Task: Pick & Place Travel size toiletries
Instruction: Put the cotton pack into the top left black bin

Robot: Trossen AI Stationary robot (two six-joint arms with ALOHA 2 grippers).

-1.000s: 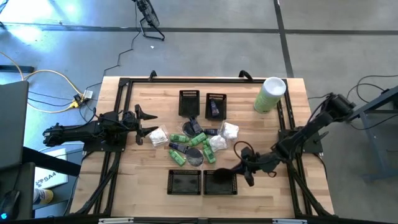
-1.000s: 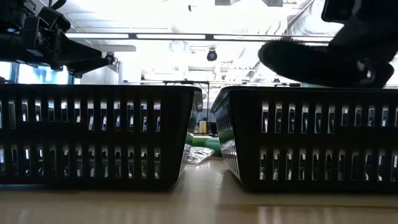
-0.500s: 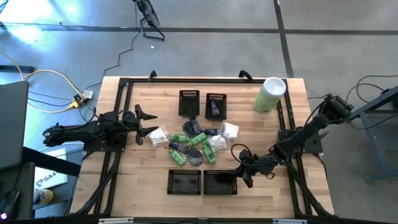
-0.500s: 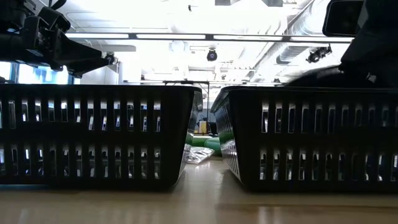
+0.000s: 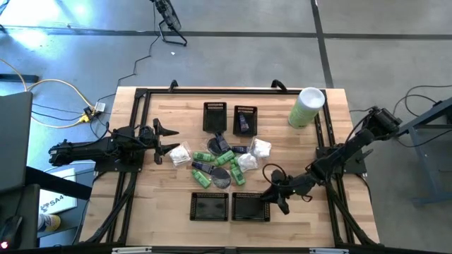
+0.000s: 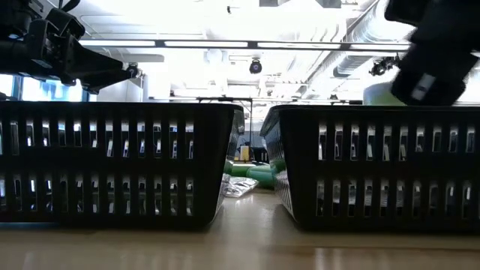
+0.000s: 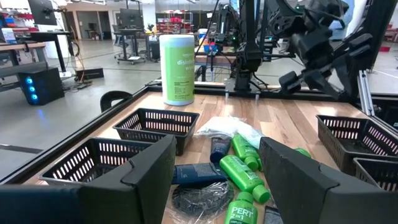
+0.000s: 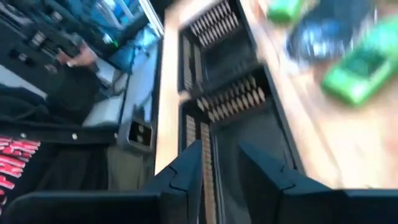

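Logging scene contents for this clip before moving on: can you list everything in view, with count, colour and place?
Mesh baskets: four, black; two at the far edge, two at the near edge.
Toiletries pile: many, green, white, dark; table centre.
Dark item: one, in the far right basket.
Cylinder: one, pale green, white lid; far right corner.
Table: one, light wood.
Left gripper: open, beside the pile's left edge.
Right gripper: by the near right basket.

Grey concrete floor, bright ceiling lights

Glaring ceiling lights, backlit baskets, motion-blurred right wrist view
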